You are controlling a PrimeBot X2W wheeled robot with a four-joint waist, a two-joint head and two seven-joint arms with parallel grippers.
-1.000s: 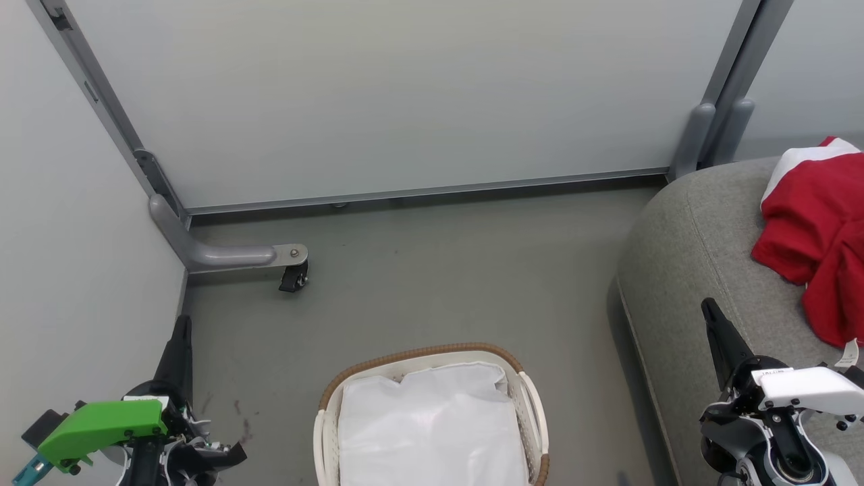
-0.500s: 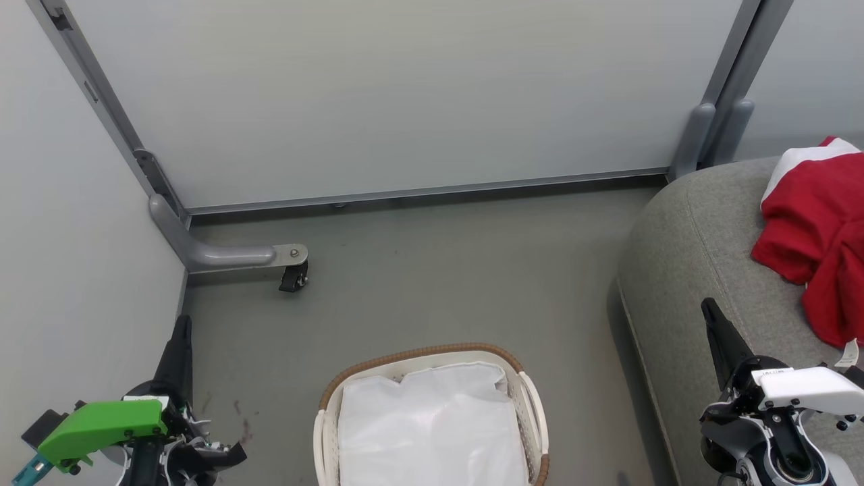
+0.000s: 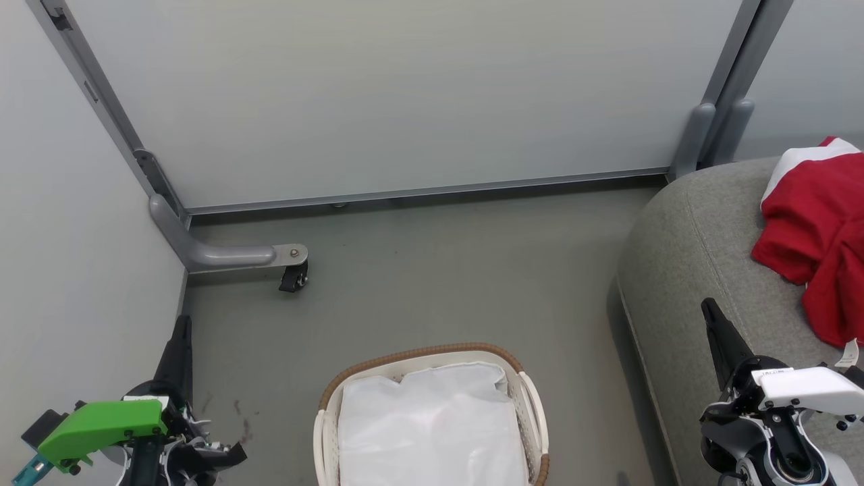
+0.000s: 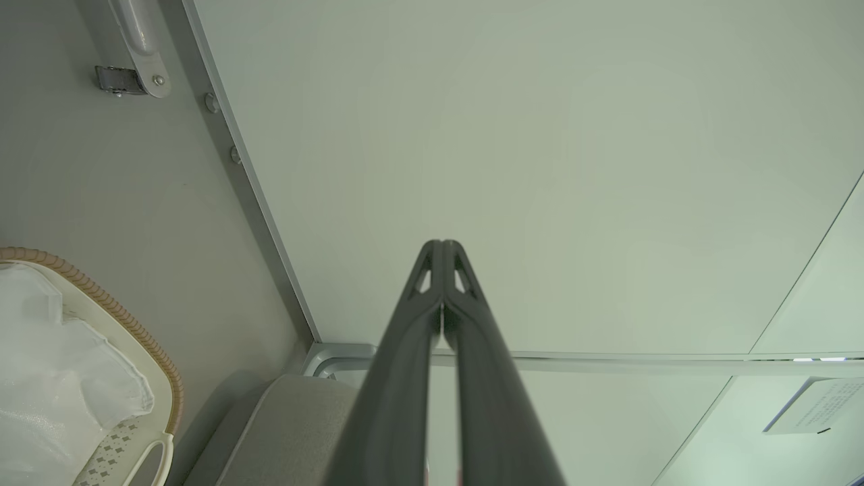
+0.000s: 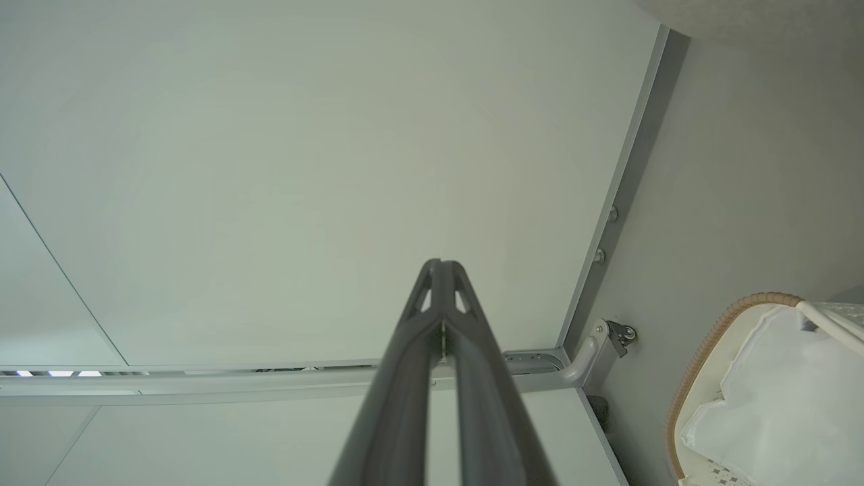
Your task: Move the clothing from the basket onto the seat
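Job still to be done, by the look of it. The soft red clothing with its white trim (image 3: 810, 229) lies heaped on the large light grey fabric seat (image 3: 688, 256) at the right of your head view, running off the frame's edge.

The oval white plastic basket with the brown woven rim (image 3: 425, 352) stands on the grey floor (image 3: 439, 270) between your arms, well apart from the heap. What you can see of its inside is the crumpled white liner sheet (image 3: 432, 425), with no red on it. Its near end is cut off by the bottom of the frame, so you cannot rule out something lying there. Whether the heap is one garment or two cannot be told from here.

Your left gripper (image 4: 442, 246) has its two long dark fingers pressed together on nothing, pointing at the pale wall panel (image 4: 540, 169). Your right gripper (image 5: 442, 264) is likewise closed and empty, low by the seat's rounded side in the head view. What is left for you is to pick up the red clothing and put it into the basket.
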